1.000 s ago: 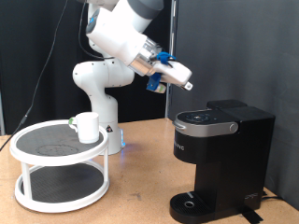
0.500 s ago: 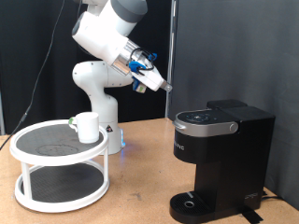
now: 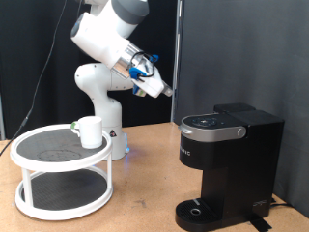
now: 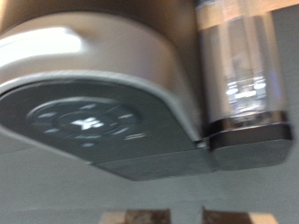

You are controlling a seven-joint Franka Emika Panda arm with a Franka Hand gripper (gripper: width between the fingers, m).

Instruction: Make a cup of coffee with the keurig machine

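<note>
Cup (image 3: 90,131) only in exterior view

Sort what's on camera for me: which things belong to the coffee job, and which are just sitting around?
Job:
- keurig machine, lid shut, nothing on its drip base
- cup, on the stand's top tier
- gripper, up in the air between them, nothing seen in it

Lying about:
- white two-tier round stand
- wooden table

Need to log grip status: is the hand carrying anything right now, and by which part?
Nothing is held. The hand hangs in the air beside the keurig machine; the cup sits untouched on the white stand.
</note>
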